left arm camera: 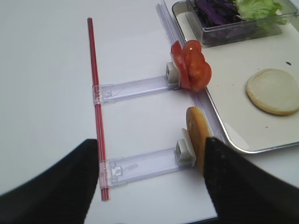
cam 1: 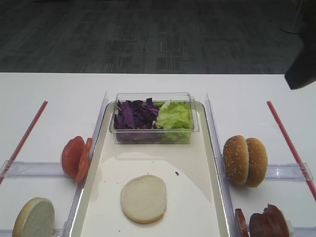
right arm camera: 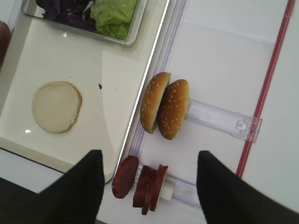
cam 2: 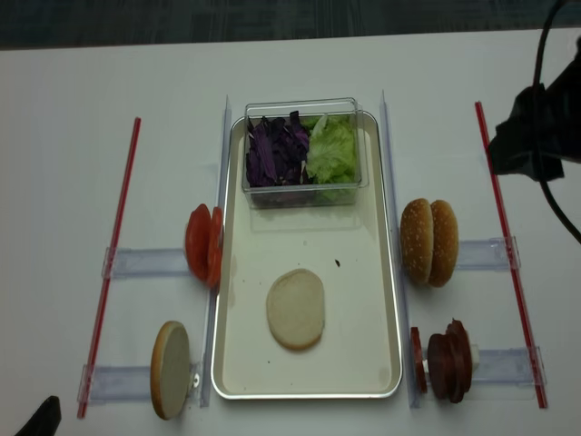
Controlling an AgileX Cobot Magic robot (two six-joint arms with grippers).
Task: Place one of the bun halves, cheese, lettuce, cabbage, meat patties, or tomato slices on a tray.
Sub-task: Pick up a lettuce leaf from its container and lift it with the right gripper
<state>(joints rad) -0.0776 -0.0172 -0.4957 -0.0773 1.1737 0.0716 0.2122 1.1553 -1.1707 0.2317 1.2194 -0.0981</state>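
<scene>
A flat bun half (cam 2: 295,308) lies cut face up on the cream tray (cam 2: 238,368). At the tray's far end a clear tub holds purple cabbage (cam 2: 275,151) and green lettuce (cam 2: 331,150). Tomato slices (cam 2: 203,244) and another bun half (cam 2: 171,369) stand in holders left of the tray. On its right stand sesame bun halves (cam 2: 430,242) and meat patties (cam 2: 445,360). Cheese is out of view. My right gripper (right arm camera: 148,156) hangs open high above the patties (right arm camera: 142,182). My left gripper (left arm camera: 149,144) is open and empty beside the standing bun half (left arm camera: 197,140).
Red strips (cam 2: 113,263) (cam 2: 508,254) run along both outer sides of the white table. Clear plastic rails (cam 2: 145,263) (cam 2: 486,252) carry the food holders. The right arm's dark body (cam 2: 536,136) hangs over the far right. The table's near edge lies just below the left gripper.
</scene>
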